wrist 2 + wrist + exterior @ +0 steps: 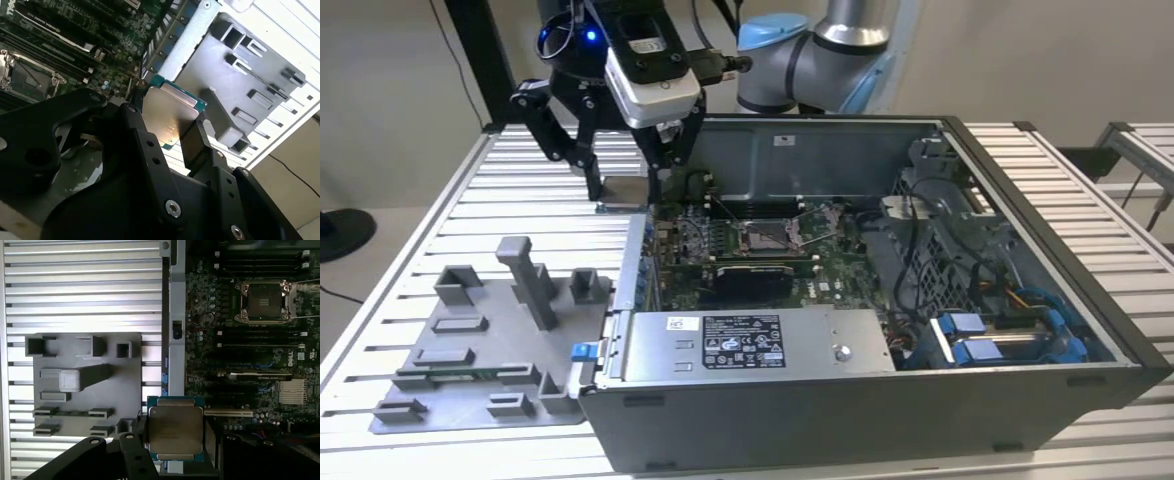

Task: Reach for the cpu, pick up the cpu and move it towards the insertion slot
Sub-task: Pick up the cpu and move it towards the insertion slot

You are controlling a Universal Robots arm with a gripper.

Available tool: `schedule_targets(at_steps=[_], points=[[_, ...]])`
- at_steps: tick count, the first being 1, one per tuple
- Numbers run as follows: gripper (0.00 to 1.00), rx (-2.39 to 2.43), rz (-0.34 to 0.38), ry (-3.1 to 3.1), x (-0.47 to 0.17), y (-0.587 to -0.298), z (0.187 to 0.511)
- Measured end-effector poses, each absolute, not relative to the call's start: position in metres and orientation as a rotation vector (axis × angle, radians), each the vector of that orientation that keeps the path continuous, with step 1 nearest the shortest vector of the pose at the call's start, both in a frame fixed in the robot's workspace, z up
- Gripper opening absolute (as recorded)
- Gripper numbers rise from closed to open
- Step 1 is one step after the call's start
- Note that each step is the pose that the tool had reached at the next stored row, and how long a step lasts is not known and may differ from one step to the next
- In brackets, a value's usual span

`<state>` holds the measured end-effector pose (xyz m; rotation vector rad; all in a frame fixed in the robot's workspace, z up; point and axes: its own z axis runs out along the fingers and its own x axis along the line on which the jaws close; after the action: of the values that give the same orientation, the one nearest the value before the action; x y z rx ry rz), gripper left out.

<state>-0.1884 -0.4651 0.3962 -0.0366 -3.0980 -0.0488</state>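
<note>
The hand (175,442) is closed on the cpu (175,432), pinching it by two opposite edges between its black fingers (134,445), silvery top facing the first wrist view. In the exterior view the cpu (624,192) hangs above the desk (400,230), just beside the computer case's wall (640,262). The insertion slot (263,301) lies well apart on the motherboard (235,365).

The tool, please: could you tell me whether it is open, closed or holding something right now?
Tool: closed, holding the cpu.
</note>
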Motion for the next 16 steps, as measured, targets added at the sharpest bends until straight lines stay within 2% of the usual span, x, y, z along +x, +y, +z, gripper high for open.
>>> schedule_targets(at_steps=[16], points=[[0.0, -0.037, -0.049, -3.095, -0.17, -0.465, 0.396]])
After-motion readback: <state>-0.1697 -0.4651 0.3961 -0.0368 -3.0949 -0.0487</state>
